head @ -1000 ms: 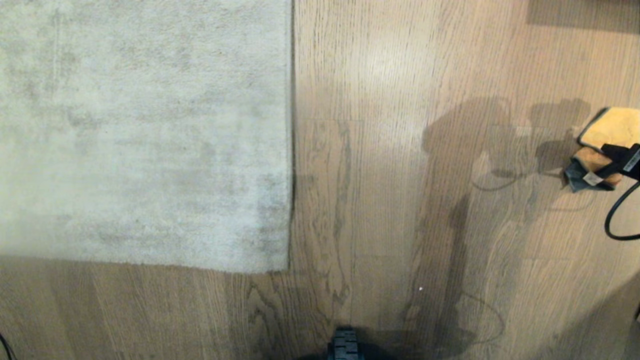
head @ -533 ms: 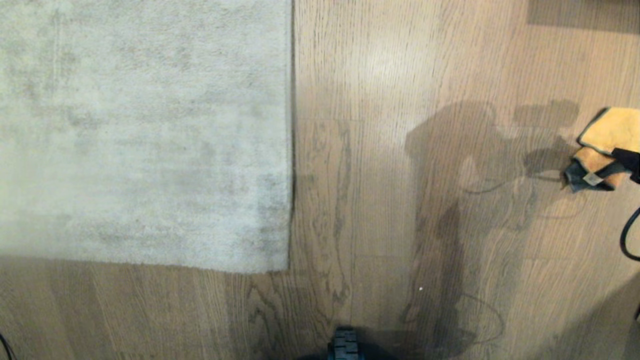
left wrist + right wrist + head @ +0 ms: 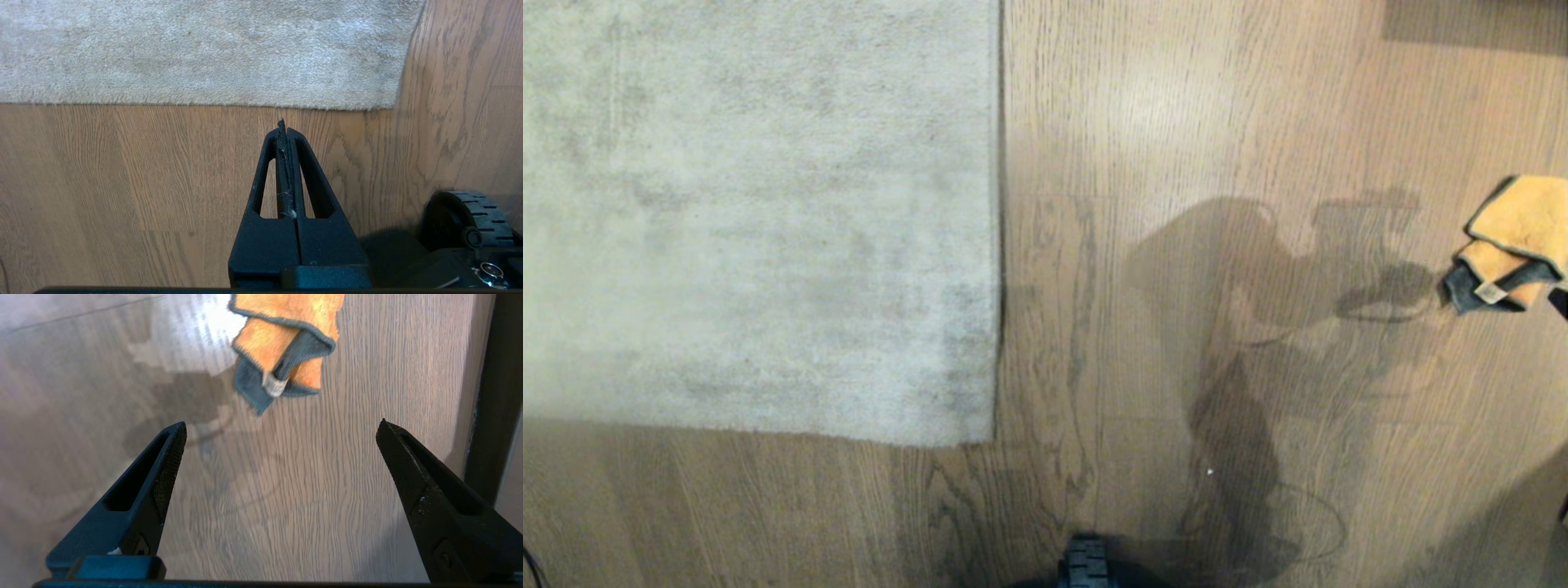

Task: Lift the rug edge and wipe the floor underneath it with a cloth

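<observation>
The floor (image 3: 1258,122) is laid in brown wood-grain planks with dark streaks and a pale sheen patch, and arm shadows are cast across its right half. A large pale grey rug (image 3: 752,212) is spread flat over the upper left of the head view; the rug edge (image 3: 999,245) runs straight down to a corner, with bare planks in front of it and to its right. The cloth (image 3: 1507,245), orange-yellow with a dark grey part and a small label, is found crumpled on the planks at the far right, well apart from the rug. The right gripper (image 3: 281,430) is held above the floor just short of the cloth, its jaws spread wide and empty. The left gripper (image 3: 284,130) is parked low near the rug's front border, jaws pressed together on nothing. A black wheel (image 3: 470,216) is noted beside it.
</observation>
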Tool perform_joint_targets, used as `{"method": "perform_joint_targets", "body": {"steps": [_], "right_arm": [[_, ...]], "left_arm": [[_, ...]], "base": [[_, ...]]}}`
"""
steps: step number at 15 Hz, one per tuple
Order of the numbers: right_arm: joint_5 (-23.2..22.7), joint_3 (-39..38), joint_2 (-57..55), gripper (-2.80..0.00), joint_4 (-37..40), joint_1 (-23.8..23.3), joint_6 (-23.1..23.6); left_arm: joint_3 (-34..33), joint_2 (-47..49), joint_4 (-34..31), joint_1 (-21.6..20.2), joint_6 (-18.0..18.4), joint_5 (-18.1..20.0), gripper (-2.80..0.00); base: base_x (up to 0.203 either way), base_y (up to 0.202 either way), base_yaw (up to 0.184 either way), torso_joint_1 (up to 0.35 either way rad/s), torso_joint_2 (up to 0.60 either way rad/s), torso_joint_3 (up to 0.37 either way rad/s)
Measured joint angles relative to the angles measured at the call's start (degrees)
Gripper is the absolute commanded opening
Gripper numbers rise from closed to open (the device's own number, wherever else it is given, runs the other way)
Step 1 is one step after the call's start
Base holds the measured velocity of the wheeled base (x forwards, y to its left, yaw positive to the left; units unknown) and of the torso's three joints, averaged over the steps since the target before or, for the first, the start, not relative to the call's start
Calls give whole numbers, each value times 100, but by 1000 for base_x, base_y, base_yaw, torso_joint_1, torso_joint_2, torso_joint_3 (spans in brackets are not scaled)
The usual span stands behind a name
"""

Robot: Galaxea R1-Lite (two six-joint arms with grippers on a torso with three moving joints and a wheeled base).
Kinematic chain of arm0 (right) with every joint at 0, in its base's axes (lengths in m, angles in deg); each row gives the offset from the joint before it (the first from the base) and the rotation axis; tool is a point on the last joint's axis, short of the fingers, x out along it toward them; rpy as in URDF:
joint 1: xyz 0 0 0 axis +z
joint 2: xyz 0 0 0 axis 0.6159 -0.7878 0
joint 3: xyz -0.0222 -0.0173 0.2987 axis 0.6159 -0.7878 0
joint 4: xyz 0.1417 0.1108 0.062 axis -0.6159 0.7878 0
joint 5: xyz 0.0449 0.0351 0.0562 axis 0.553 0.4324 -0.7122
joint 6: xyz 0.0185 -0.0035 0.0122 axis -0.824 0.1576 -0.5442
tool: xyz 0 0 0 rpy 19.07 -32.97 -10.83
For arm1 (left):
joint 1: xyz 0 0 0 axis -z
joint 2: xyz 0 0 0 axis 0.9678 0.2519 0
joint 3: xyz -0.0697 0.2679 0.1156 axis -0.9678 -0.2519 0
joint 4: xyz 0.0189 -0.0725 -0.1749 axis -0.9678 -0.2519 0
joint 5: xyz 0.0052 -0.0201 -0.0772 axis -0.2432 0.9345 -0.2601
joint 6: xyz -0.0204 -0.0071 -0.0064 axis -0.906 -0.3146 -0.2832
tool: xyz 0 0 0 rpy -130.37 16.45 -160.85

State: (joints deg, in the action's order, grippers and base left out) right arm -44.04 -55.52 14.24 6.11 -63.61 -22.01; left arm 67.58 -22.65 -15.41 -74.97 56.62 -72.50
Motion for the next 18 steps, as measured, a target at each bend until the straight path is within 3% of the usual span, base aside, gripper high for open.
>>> {"method": "perform_joint_targets", "body": {"steps": [4, 5, 14, 18], "right_arm": [[-37, -348, 570, 0, 22, 2, 212], [-40, -372, 669, -280, 30, 2, 215], [-319, -827, 1212, -280, 50, 78, 221], [-748, -1255, 1733, -280, 121, 403, 290]], "left_arm": [[0, 0, 0, 0, -1, 2, -280], [0, 0, 0, 0, -1, 0, -280], [2, 0, -2, 0, -3, 0, -280], [0, 0, -2, 0, 0, 1, -280]], "base": [[0, 0, 0, 0, 0, 0], [0, 0, 0, 0, 0, 0], [0, 0, 0, 0, 0, 0], [0, 0, 0, 0, 0, 0]]}}
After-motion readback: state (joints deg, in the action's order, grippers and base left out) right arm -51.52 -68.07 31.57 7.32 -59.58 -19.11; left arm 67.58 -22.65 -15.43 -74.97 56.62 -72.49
